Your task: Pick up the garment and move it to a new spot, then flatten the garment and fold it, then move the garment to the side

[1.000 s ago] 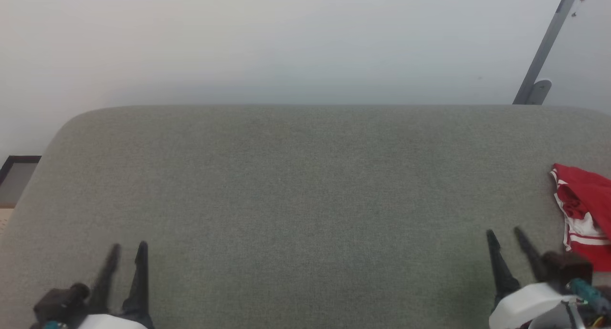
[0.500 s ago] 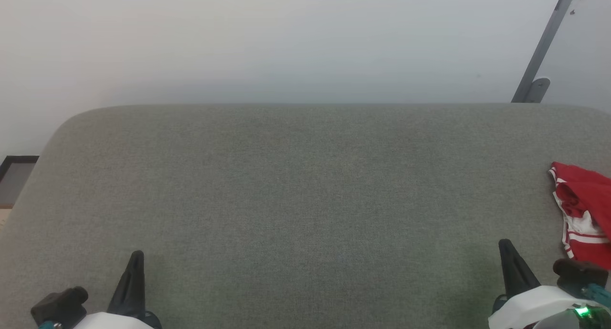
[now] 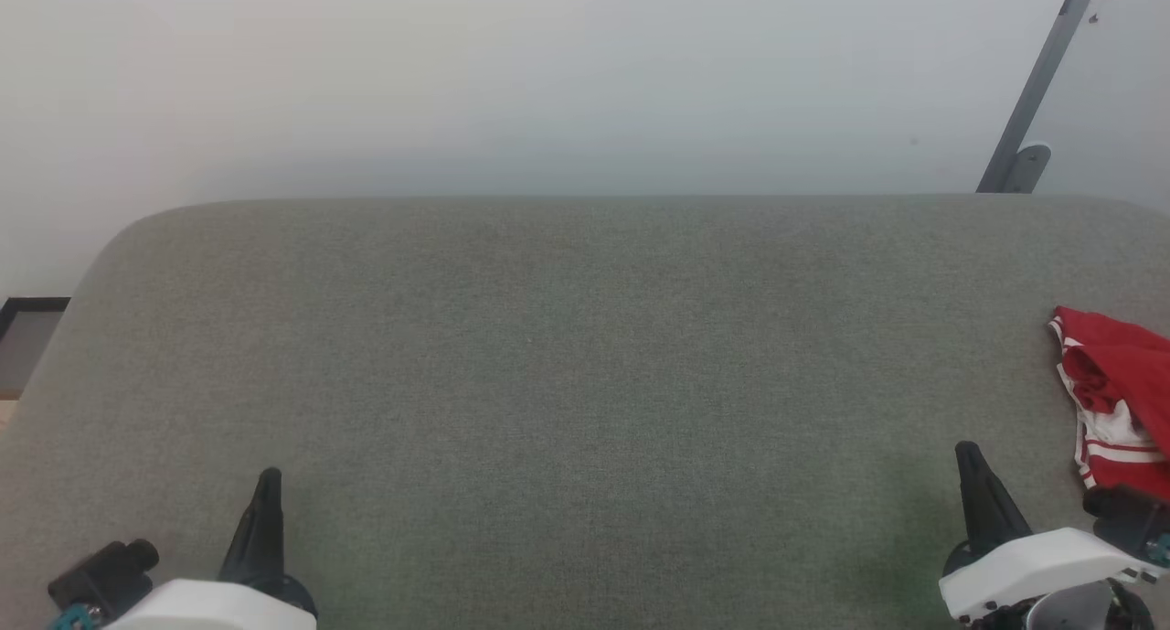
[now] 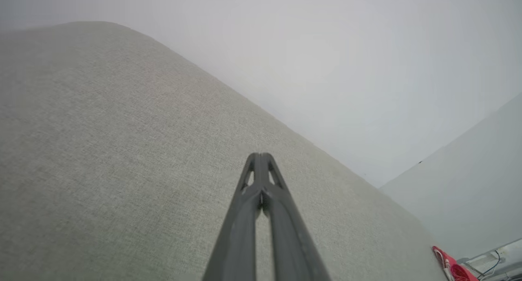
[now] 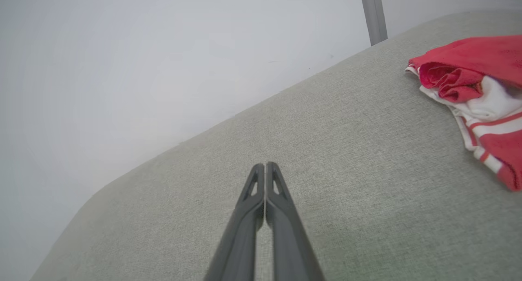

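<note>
Spreading across most of the head view, a grey-green upholstered surface (image 3: 585, 383) with rounded corners runs from the lower edge up to a pale wall (image 3: 548, 81). A slanted grey metal post (image 3: 1037, 90) stands at the upper right. The garment (image 3: 1120, 383) lies bunched on the surface at the right edge of the frame, partly cut off. It is bright red cloth crumpled over a white part with red-and-white striped trim. In the right wrist view it sits at the upper right, red folds heaped over the white.

The right gripper (image 3: 967, 461) shows at the lower right, its two dark fingers pressed together with nothing between them. The garment lies just up and to the right of its tip, near but not touching. The left gripper (image 3: 267, 484), at the lower left, is likewise closed and empty, well apart from the garment. In the left wrist view the garment is a small red patch in the lower right corner.
</note>
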Controlling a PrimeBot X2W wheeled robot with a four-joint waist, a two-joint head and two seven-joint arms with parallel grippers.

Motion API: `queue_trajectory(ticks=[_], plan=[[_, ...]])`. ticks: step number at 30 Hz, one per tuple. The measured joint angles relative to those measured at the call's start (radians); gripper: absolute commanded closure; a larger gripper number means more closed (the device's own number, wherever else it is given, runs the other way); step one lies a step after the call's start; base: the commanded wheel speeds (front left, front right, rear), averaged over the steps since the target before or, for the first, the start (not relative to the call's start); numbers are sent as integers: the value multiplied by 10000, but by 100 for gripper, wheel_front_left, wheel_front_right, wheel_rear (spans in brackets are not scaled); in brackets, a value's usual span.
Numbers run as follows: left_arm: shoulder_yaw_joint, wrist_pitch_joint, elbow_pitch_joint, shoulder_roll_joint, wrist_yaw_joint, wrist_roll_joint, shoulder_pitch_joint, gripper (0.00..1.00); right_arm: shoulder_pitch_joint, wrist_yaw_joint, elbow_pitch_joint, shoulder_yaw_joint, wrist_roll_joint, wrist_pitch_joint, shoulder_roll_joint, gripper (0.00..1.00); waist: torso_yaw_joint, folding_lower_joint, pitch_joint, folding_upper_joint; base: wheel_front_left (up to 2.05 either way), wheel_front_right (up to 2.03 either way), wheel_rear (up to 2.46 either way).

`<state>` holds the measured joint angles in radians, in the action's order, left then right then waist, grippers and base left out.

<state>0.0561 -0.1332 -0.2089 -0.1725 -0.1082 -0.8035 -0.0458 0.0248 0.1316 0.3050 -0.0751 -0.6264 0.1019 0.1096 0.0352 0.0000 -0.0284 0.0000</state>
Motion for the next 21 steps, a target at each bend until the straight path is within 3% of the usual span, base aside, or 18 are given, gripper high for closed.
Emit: queue_trajectory(ticks=[21], plan=[[163, 717, -104, 355, -40, -2366, 475, 100, 211, 0, -140, -132, -2880, -639, -161, 100, -75, -1, 67, 0, 0, 0, 0]])
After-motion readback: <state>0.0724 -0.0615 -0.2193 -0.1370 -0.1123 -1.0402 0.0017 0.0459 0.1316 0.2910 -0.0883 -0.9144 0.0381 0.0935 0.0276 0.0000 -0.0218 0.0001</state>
